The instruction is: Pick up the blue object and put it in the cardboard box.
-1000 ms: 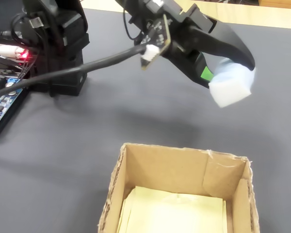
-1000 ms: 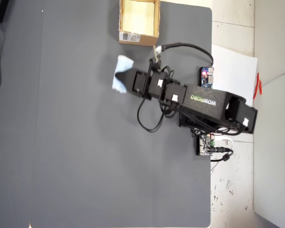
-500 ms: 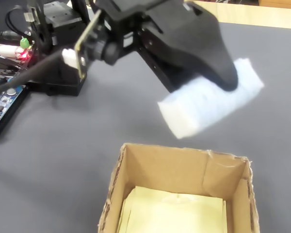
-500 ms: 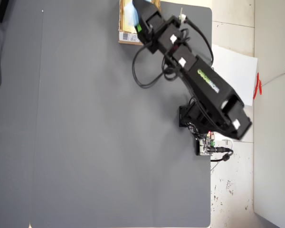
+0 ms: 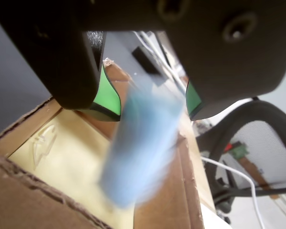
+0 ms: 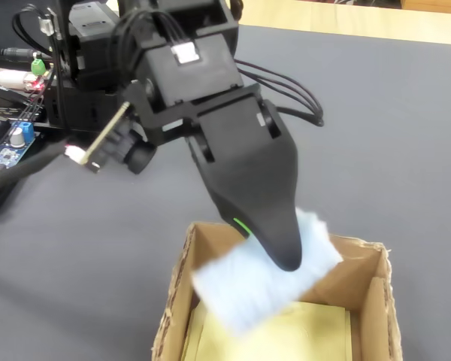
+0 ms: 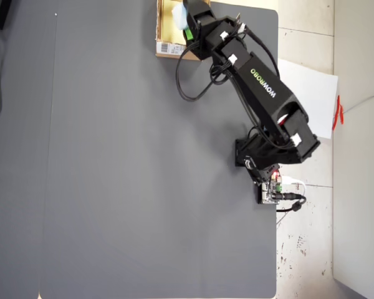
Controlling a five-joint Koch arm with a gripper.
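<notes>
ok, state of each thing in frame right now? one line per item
gripper: open, jaws apart over the box opening.
blue object: motion-blurred, tilted, below the jaws, partly inside the box opening; grip contact cannot be told.
cardboard box: upright, open top, pale yellow sheet on its floor.
circuit board: on the table beside the arm's base, cables attached.
</notes>
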